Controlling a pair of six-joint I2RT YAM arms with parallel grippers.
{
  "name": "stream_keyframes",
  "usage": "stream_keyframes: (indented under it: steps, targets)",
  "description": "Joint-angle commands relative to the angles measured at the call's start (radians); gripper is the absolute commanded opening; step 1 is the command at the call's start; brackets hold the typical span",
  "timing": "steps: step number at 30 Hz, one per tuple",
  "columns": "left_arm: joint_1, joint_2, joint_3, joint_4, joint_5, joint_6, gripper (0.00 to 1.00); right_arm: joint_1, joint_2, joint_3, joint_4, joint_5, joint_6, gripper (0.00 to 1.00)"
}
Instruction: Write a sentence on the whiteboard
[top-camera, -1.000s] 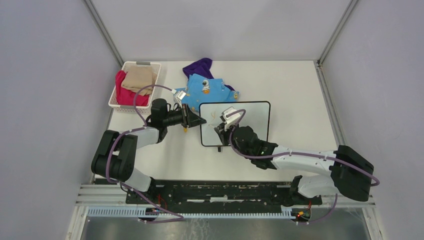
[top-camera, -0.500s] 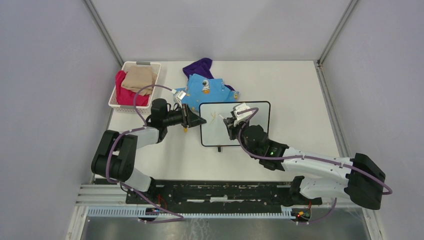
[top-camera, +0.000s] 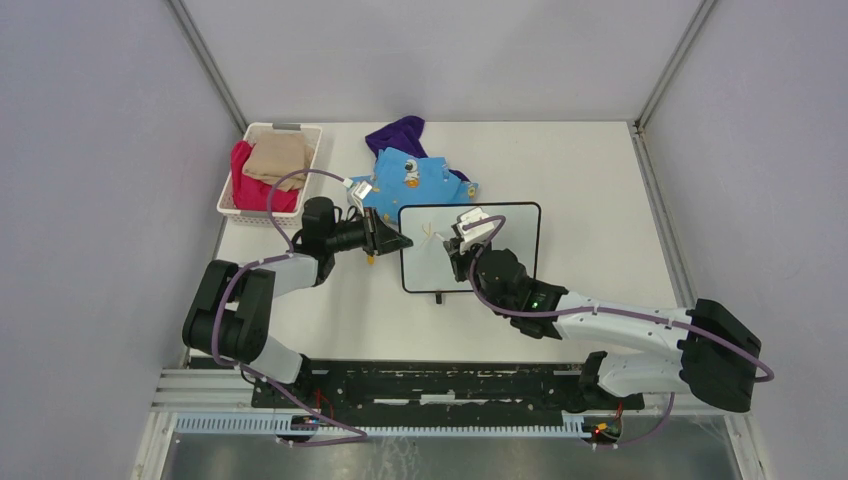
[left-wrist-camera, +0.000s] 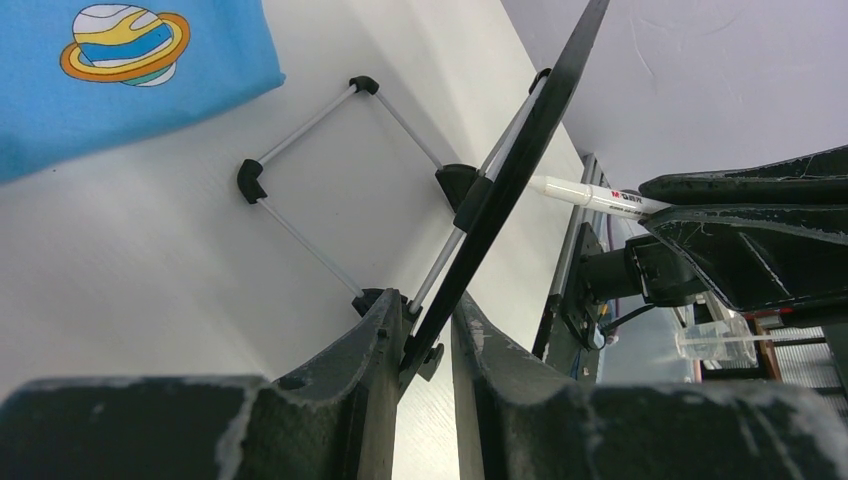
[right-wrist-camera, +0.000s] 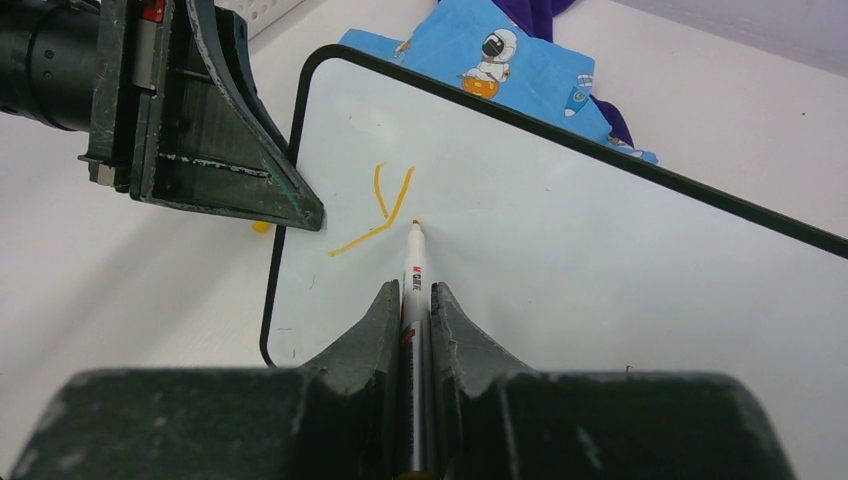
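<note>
The whiteboard stands tilted on its wire feet at mid-table. My left gripper is shut on its left edge, and the left wrist view shows the black frame pinched between the fingers of this gripper. My right gripper is shut on a white marker. The marker's orange tip sits at the board face. Of the sentence, only an orange y-shaped stroke shows, just left of the tip. The top view has the right gripper over the board's left half.
A white basket of folded clothes stands at the back left. A blue printed cloth and a purple cloth lie just behind the board. A small yellow piece lies on the table under my left gripper.
My right gripper carried the marker up and to the right over the board, then came back a little to the left. The left gripper and the board have stayed put.
</note>
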Motion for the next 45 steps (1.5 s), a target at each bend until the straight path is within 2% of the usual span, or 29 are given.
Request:
stream_keyframes:
  steps: [1, 20, 45]
  targets:
    - [0.006, -0.007, 0.031, 0.009, 0.017, 0.015, 0.3, -0.007, 0.014, 0.042, 0.028, 0.006, -0.007, 0.0]
    - [0.006, -0.004, 0.031, 0.007, 0.016, 0.015, 0.3, -0.024, -0.055, -0.054, -0.008, 0.024, 0.007, 0.0]
    - [0.003, -0.002, 0.032, 0.007, 0.019, 0.015, 0.29, -0.037, 0.002, 0.04, 0.009, -0.021, -0.021, 0.0]
